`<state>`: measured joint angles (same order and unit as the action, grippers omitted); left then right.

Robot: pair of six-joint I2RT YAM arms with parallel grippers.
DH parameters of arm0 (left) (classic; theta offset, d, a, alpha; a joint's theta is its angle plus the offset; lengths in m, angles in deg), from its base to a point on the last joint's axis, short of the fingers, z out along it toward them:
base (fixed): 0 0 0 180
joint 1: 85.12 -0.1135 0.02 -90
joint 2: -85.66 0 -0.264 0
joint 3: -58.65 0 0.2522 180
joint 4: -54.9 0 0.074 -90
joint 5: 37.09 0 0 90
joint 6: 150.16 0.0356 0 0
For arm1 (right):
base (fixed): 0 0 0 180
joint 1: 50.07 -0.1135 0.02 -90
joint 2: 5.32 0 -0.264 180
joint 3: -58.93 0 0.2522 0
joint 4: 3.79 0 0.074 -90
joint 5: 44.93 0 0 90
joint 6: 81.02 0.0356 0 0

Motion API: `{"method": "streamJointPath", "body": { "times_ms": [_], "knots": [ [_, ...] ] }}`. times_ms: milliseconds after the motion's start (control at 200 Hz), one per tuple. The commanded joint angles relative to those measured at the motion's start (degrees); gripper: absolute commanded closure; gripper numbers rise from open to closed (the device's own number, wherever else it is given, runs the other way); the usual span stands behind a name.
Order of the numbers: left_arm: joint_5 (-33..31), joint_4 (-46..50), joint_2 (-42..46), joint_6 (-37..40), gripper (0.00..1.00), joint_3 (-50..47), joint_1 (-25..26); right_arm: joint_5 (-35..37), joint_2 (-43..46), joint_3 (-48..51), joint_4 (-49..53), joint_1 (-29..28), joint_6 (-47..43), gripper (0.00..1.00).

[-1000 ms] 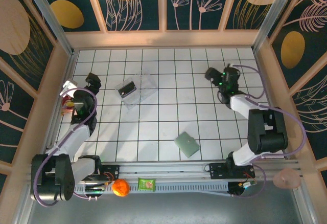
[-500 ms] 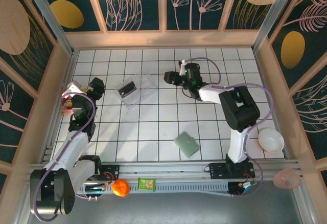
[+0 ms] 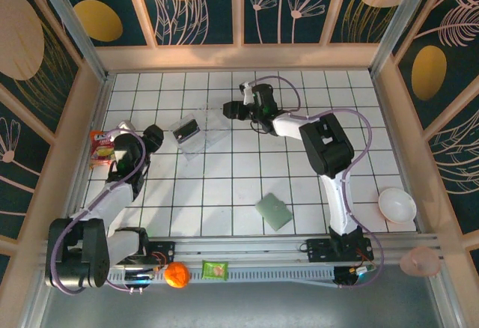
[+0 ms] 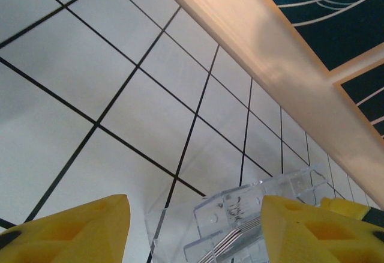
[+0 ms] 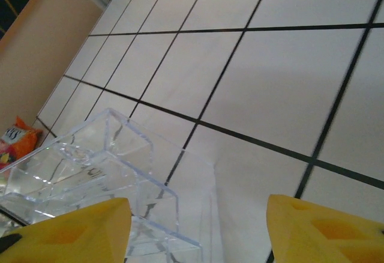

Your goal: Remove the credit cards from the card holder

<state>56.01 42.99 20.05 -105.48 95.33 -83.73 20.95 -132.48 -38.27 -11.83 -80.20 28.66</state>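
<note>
Card holder (image 3: pixel 274 211) lies folded and slanted on the near tiles, well apart from both grippers. Right gripper (image 3: pixel 230 109) is farther than left gripper (image 3: pixel 155 138); both are spread, empty, flanking the clear tray (image 3: pixel 200 129).

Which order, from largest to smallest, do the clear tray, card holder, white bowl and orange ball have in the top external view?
1. clear tray
2. white bowl and card holder: about alike
3. orange ball
</note>
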Motion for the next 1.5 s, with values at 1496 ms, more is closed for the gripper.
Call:
{"method": "streamJointPath", "body": {
  "times_ms": [1496],
  "knots": [
    [8.1, -2.1, -1.9, -0.9, 0.48, 3.8, -0.2, 18.6, 0.1, -0.6, 4.1, -6.8, -2.5, 0.66]
  ]
}}
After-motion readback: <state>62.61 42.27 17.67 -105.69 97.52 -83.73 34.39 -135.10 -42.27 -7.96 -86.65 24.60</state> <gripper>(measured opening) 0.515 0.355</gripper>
